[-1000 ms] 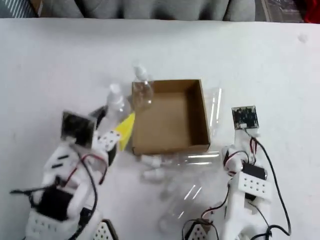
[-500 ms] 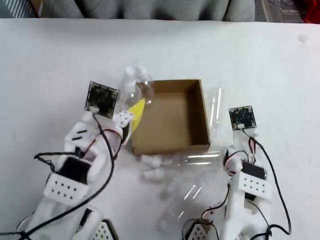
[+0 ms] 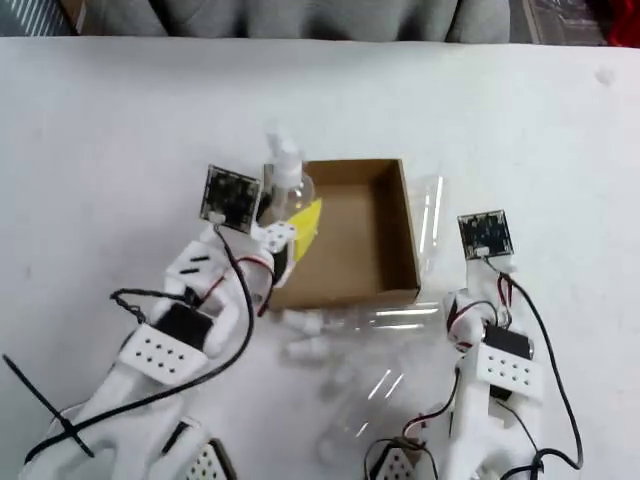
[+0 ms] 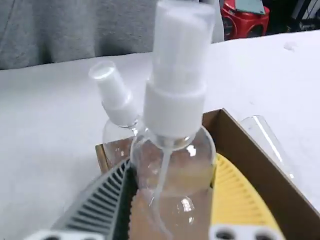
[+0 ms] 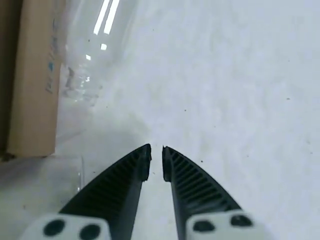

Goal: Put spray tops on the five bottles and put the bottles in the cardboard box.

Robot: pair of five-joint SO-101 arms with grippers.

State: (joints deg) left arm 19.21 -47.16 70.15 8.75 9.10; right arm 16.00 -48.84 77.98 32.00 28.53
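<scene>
Clear spray-topped plastic bottle (image 4: 172,150): our left hand (image 4: 170,215) clamps it upright at brown cardboard box (image 3: 340,283) rim, ready for lowering; right hand (image 5: 156,162) together.

There is one cardboard box (image 3: 345,240) and two arms (image 3: 190,330) (image 3: 495,370). Two bottles wear spray tops: a near capped bottle (image 4: 172,165) and a far capped bottle (image 4: 116,135). About three bare bottles (image 3: 430,215) (image 3: 395,318) (image 3: 370,390) lie on the desk, hard to count exactly, plus two loose spray tops (image 3: 302,322) (image 3: 305,350).

The left gripper (image 3: 287,208) holds an upright bottle (image 3: 287,184) with a spray top (image 3: 283,150) at the left wall of the cardboard box (image 3: 410,235). Loose spray tops (image 3: 303,322) and clear bottles (image 3: 395,318) lie on the white bench (image 3: 120,130) just in front of the box.
</scene>
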